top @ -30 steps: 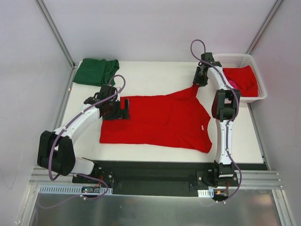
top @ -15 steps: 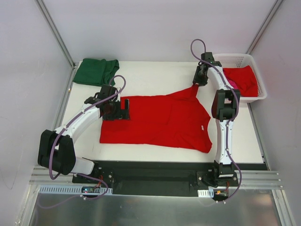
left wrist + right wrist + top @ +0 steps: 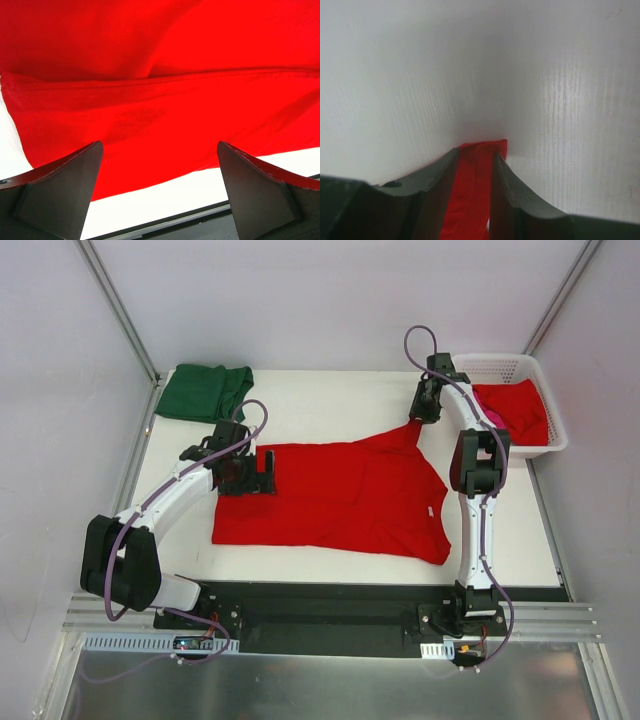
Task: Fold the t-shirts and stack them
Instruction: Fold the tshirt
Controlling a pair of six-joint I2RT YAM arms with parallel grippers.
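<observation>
Top external view: a red t-shirt [image 3: 340, 495] lies spread flat across the middle of the counter [image 3: 330, 400]. A folded green t-shirt [image 3: 203, 392] sits at the upper left corner, and a second red tee [image 3: 515, 410] fills the white basket [image 3: 500, 364] at the upper right. The left claw [image 3: 264, 472] hangs over the spread shirt's upper-left hem corner. The right claw [image 3: 417, 418] stands part open around the sleeve tip [image 3: 408, 432] that peaks toward the basket. The step in hand looks like pulling the shirt square before the first fold.

Left wrist view: the left claw [image 3: 160, 150] stands wide and holds nothing. The hemmed edge of the red cloth runs just beyond and between its fingers, with white counter showing lower in the frame. Its next move would probably be to drop and close on that edge.

Right wrist view: the right claw [image 3: 476, 156] is narrow, part open around a loose strip of red fabric that pokes just past its tips onto bare counter.
</observation>
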